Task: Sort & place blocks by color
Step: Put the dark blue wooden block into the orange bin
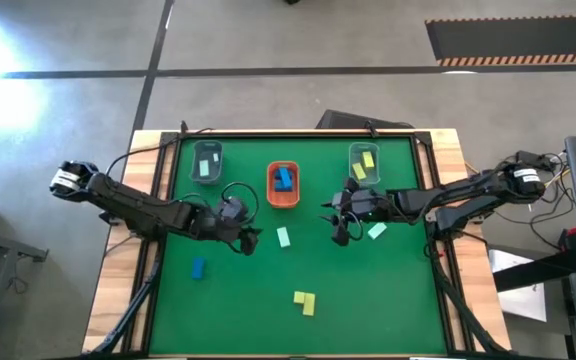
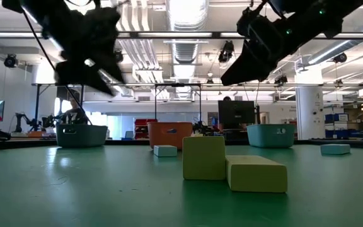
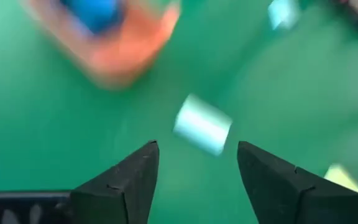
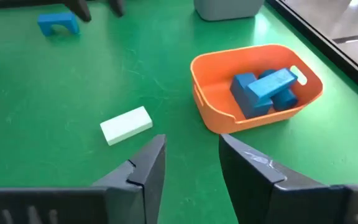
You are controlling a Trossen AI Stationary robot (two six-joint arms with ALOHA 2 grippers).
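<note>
Both grippers hover open above the middle of the table. My left gripper [image 1: 252, 240] [image 3: 197, 146] is just left of a loose pale mint block [image 1: 284, 237] [image 3: 202, 124] lying flat on the green mat. My right gripper [image 1: 339, 228] [image 4: 191, 138] is right of that same block [image 4: 126, 124], with a second mint block [image 1: 376, 231] beside it. A blue block [image 1: 199, 267] and two touching yellow blocks [image 1: 305, 300] [image 2: 232, 165] lie nearer the near edge. The orange tray [image 1: 283, 196] [image 4: 211, 93] holds blue blocks [image 4: 266, 90].
Three trays stand in a row by the far edge: a grey one [image 1: 208, 172] with a mint block, the orange one in the middle, and a grey one [image 1: 365, 178] with yellow blocks. Wooden table borders and cables run along both sides.
</note>
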